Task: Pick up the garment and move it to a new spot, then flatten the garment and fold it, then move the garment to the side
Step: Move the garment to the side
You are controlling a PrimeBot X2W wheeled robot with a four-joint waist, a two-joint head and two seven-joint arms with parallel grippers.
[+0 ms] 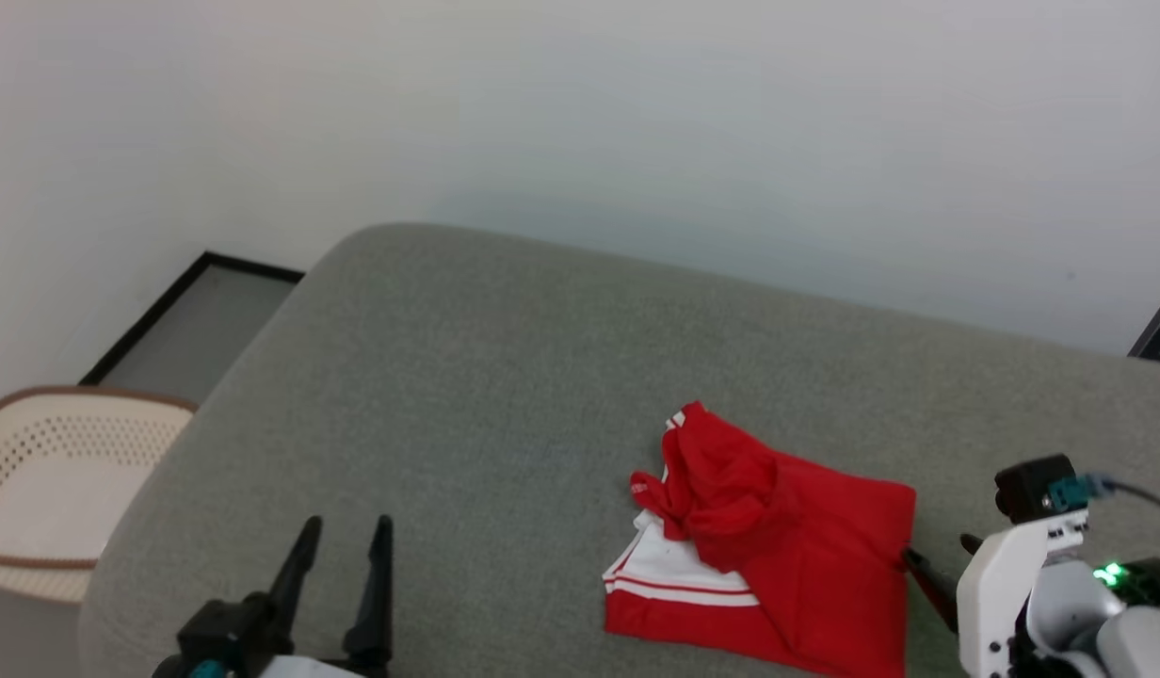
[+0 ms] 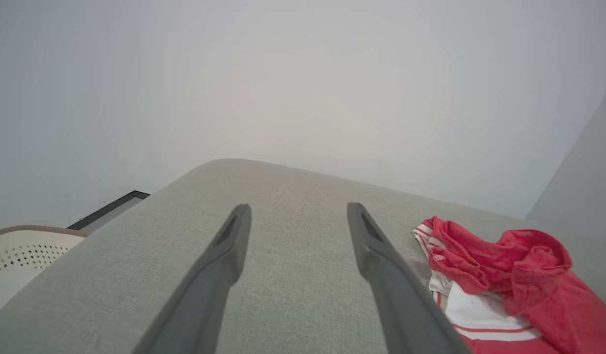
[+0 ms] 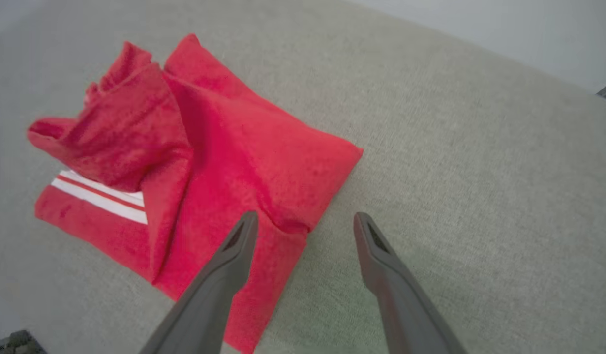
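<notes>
Red jersey T-shirt [image 1: 797,565], loosely folded with rumpled top, lower right of head view on grey cushion [image 1: 448,377], left gripper [image 1: 347,520] lower left, fingers wide, empty, well apart from it, right gripper [image 3: 305,216] wide at shirt's right edge, gripping nothing, cream perforated basket [image 1: 34,428] far left

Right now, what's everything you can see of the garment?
The garment is red, soft-looking knit with a white panel and red-white striped trim on its left side. It lies roughly folded on the grey cushion, right of centre, a crumpled bunch heaped on its far-left part. The open right gripper straddles its right edge; contact unclear.
</notes>
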